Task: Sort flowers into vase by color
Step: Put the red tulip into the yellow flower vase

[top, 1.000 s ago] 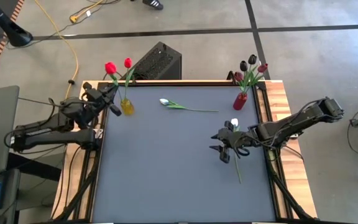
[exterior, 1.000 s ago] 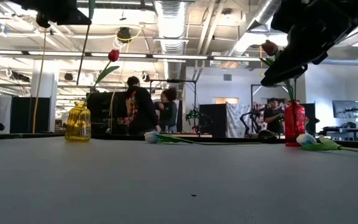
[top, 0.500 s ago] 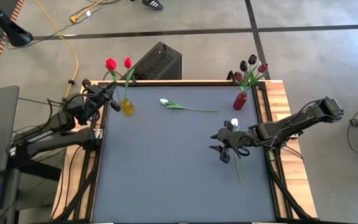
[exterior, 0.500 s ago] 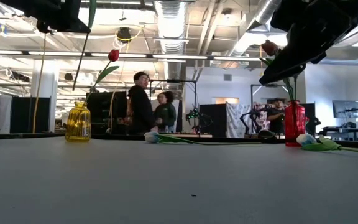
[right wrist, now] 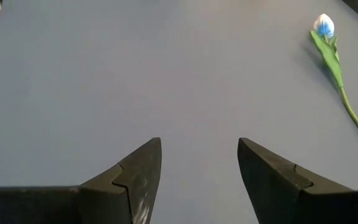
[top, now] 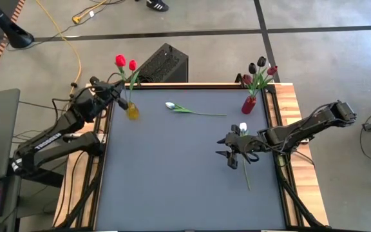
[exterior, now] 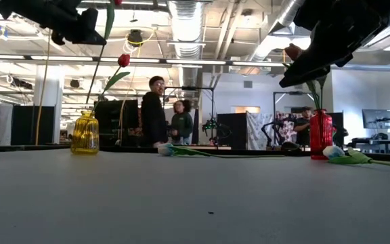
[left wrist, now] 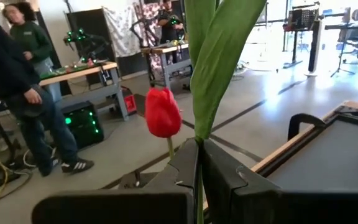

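Observation:
My left gripper (top: 118, 101) is beside the yellow vase (top: 132, 111) at the table's far left corner, shut on a red tulip (top: 120, 61). A second red tulip (top: 133, 65) stands in that vase by its stem. My right gripper (top: 228, 152) hovers open over the table's right part, touching nothing. A white tulip (top: 243, 127) lies beside it under the arm. Another white tulip (top: 170, 105) lies near the far edge and shows in the right wrist view (right wrist: 324, 26). Dark tulips (top: 257, 66) stand in the red vase (top: 248, 104). My left gripper pinches the red tulip between its two fingers at the stem and leaf base (left wrist: 199, 163), well below the bud. The leaf (left wrist: 219, 56) rises past the fingertips. In the low view the stem (exterior: 95, 71) slants down from the gripper to the yellow vase's mouth (exterior: 86, 114).
A black box (top: 164, 64) stands just beyond the table's far edge. Wooden rails (top: 290, 109) run along the table's sides. People (exterior: 156, 112) stand in the room behind the table. The grey table's middle and near part (top: 172, 174) hold no objects.
My left arm has moved and its gripper has tipped, staying shut on the red tulip. The tulip's bud has shifted toward the far edge while the lower stem has stayed at the yellow vase's mouth. A person behind the table has walked a little.

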Controlling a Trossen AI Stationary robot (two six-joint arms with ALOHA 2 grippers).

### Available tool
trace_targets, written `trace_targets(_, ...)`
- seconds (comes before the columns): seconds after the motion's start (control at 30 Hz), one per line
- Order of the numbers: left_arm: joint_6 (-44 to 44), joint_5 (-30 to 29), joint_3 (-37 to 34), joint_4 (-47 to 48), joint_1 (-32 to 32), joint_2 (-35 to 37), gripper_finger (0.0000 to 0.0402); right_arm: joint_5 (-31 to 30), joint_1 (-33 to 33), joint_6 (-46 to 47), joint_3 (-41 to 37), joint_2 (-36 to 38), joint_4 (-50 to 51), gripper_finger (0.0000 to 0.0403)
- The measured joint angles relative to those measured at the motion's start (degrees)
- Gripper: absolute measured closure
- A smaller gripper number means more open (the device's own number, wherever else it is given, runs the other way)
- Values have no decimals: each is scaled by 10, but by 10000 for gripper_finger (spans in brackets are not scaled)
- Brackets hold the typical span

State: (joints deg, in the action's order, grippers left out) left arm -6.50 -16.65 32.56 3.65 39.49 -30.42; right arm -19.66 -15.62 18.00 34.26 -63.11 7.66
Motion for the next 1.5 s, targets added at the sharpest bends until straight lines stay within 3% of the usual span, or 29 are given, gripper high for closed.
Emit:
trace_targets(0.23, 10, 53, -26, -30, 35, -3, 401, 0, 0, -1, 0, 0, -1, 165)
trace_targets(0.67, 31, 80, -76, -61, 76, -3, 401, 0, 0, -2, 0, 0, 0, 165)
trace_targets(0.93, 43, 82, -117, -67, 77, -3, 401, 0, 0, -5, 0, 0, 0, 165)
trace_targets(1.5, 63, 81, -119, -39, 76, -3, 401, 1, 0, -5, 0, 0, 0, 165)
